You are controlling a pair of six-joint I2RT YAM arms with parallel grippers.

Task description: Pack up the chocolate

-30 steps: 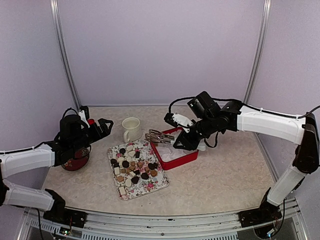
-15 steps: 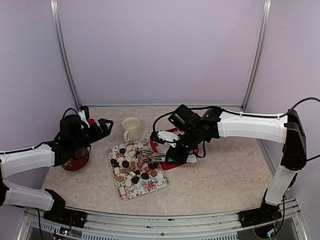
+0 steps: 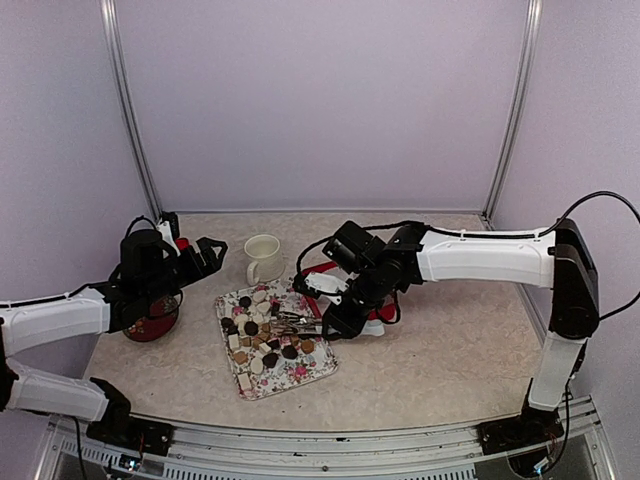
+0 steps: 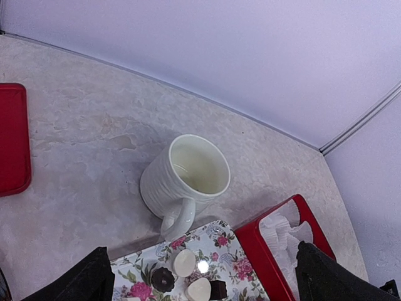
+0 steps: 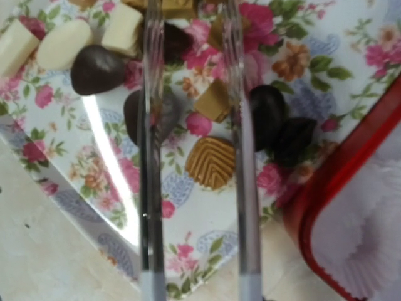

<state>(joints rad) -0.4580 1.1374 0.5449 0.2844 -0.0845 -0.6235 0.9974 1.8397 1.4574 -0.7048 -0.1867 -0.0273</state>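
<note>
We note the right pincer (image 3: 330, 321) grasping tongs (image 5: 152, 188), prongs spread astride a tan chocolate (image 5: 212, 163) at centre frame on the tray (image 5: 188, 241), ready for lifting; left pincer (image 3: 195, 243) released.

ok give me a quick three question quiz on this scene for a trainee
1. True or false: the mug stands upright.
2. What does the right claw hold? A a spoon, B tongs, C a paper liner.
3. Fill the gap: the chocolates lie on the floral ____.
Key: 1 true; 2 B; 3 tray.
</note>
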